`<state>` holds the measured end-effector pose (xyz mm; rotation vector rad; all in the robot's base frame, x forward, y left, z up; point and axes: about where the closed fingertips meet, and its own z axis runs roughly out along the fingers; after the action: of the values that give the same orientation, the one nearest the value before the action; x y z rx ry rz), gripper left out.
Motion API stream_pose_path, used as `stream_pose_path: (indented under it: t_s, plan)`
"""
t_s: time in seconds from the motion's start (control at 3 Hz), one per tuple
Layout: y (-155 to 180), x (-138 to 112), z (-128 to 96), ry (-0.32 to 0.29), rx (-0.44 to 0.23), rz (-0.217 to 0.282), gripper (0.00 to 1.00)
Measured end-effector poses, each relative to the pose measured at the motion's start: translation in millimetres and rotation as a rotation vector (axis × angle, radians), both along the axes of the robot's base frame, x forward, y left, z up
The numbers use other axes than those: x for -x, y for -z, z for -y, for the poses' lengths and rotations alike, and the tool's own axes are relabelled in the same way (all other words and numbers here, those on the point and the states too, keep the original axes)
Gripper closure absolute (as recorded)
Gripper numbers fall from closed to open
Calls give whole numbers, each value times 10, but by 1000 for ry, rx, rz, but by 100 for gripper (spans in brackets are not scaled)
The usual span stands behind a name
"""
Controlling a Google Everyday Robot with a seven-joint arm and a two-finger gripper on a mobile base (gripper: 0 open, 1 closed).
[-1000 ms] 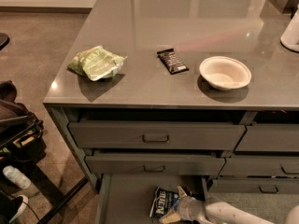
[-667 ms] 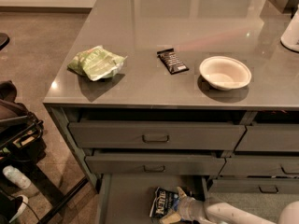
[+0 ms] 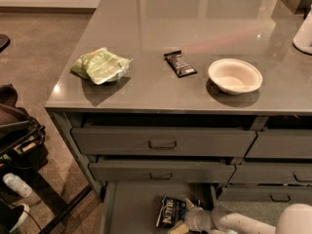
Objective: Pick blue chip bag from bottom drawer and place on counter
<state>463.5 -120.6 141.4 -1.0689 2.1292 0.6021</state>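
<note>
The blue chip bag (image 3: 170, 211) lies on the floor of the open bottom drawer (image 3: 131, 204), near its right side at the frame's lower edge. My gripper (image 3: 184, 214) reaches in from the lower right on a white arm and sits right at the bag's right edge, touching or nearly touching it. The glossy dark-grey counter (image 3: 195, 28) spans the top of the cabinet above.
On the counter lie a green chip bag (image 3: 101, 65), a slim black candy bar (image 3: 180, 64) and a white bowl (image 3: 235, 75); a white object (image 3: 304, 33) stands at the far right. Two upper drawers (image 3: 162, 141) stick out slightly. A dark bag (image 3: 14, 130) sits on the floor left.
The white arm segment at the lower right has come further into view. The gripper and the blue chip bag stay in about the same place.
</note>
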Motion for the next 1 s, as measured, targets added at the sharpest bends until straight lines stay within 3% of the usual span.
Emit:
stream_pose_path:
  t_s: [0.33, 1.0]
  plan:
    - [161, 56, -45, 17, 6, -33, 0]
    - [164, 57, -48, 17, 6, -33, 42]
